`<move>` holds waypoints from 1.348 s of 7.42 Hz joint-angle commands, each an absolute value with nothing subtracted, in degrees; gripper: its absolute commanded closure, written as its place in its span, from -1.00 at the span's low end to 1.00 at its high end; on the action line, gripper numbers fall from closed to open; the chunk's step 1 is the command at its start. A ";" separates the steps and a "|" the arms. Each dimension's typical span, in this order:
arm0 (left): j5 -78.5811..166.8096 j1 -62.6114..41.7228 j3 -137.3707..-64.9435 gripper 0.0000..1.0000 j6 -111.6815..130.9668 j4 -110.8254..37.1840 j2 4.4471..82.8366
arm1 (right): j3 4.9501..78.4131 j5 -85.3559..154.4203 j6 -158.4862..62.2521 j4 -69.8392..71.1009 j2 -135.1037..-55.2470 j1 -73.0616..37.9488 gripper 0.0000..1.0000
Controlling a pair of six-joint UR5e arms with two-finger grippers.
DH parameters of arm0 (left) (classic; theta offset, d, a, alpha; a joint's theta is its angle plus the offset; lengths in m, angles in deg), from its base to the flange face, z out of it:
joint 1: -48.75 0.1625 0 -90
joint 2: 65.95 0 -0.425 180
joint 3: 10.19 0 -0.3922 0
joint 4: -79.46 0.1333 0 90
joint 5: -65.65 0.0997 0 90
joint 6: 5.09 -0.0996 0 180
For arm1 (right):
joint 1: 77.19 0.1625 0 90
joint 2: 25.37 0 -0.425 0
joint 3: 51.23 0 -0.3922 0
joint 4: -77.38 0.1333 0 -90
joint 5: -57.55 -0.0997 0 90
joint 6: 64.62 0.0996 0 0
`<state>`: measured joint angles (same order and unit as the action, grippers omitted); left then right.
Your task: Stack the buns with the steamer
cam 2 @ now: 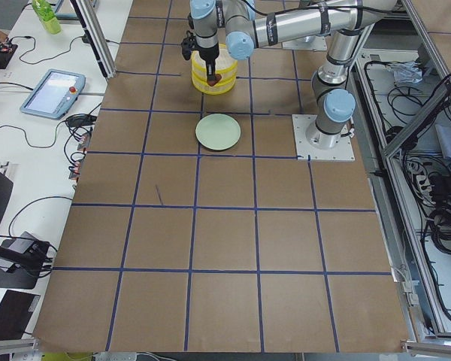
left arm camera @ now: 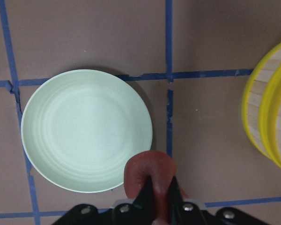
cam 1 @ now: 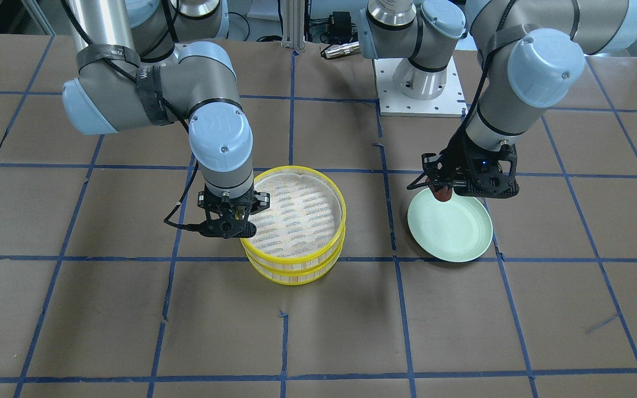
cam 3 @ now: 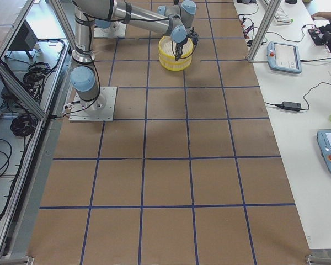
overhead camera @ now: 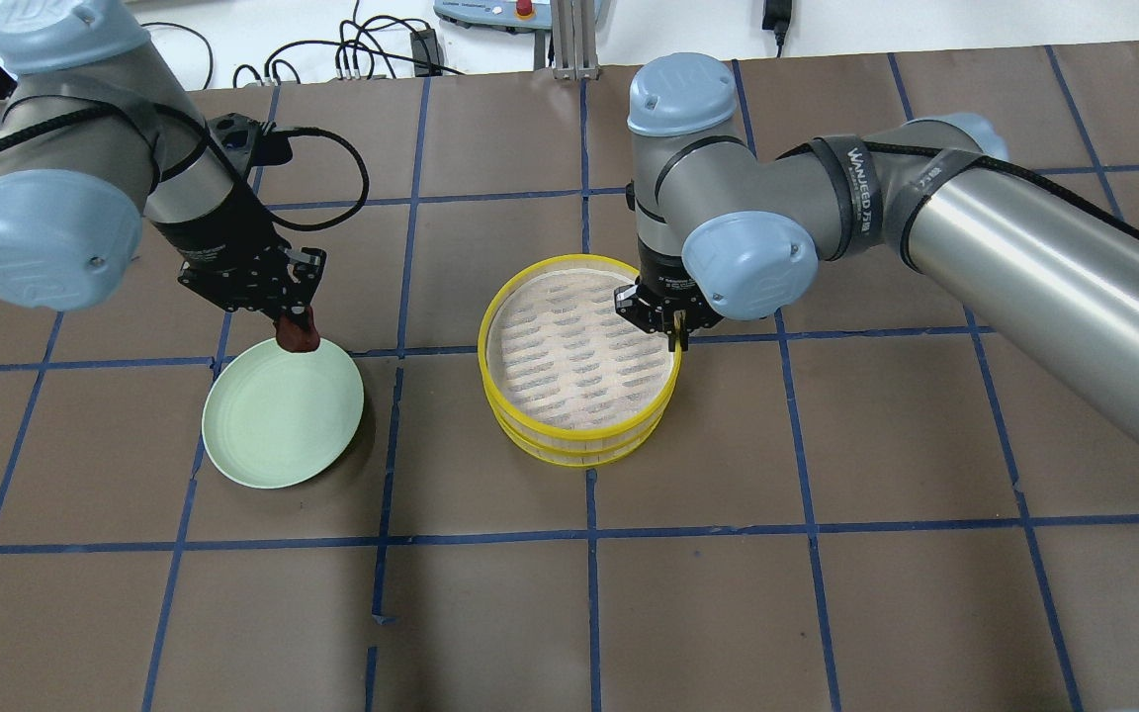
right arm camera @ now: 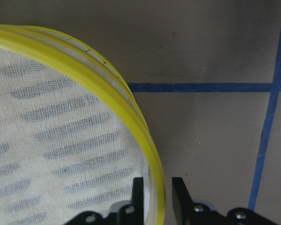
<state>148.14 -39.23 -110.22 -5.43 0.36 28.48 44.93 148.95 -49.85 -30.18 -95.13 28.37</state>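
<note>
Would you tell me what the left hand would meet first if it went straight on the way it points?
Probably the rim of the pale green plate, met by the reddish-brown bun the left hand holds; depth is unclear, so possibly the table beside it.

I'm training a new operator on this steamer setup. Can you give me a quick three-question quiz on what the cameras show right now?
1. True or false: a white bun lies on the pale green plate.
2. What does the left gripper hold? A) a reddish-brown bun B) the plate C) nothing
3. Fill in: the right gripper has its fingers on either side of the ___ of the top yellow steamer tier.
Key: 1 false; 2 A; 3 rim.
</note>
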 commanded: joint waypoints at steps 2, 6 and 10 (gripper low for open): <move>140.66 -43.79 -110.03 0.97 3.24 5.01 29.93 | 43.09 149.05 -50.82 -29.24 -95.85 26.97 -1.00; 133.94 -52.91 -110.21 0.95 20.43 18.93 35.35 | 35.89 148.96 -57.73 -17.15 -103.66 14.77 -1.00; 134.64 -54.17 -110.91 -1.00 22.78 23.82 39.17 | 35.69 148.87 -57.24 -7.09 -114.13 14.74 -1.00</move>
